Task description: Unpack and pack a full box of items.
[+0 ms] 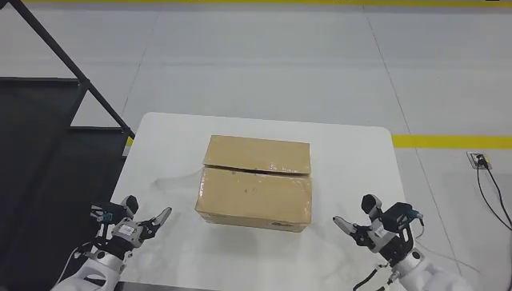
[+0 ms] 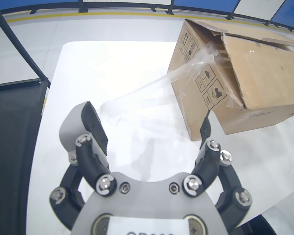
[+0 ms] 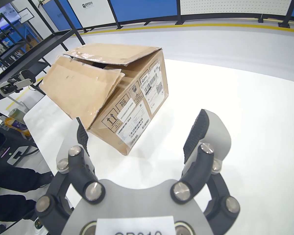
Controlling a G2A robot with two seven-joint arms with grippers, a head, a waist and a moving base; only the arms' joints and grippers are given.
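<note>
Both the left gripper [image 1: 148, 211] and the right gripper [image 1: 354, 213] are wide open and empty, near the box [image 1: 254, 189] on the table [image 1: 352, 159].

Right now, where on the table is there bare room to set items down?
A wide bare patch lies between the box and the right edge of the table, ahead of the right gripper. A narrower strip runs behind the box along the far edge. The left side is cluttered: loose clear tape trails from the box toward the left gripper.
</note>
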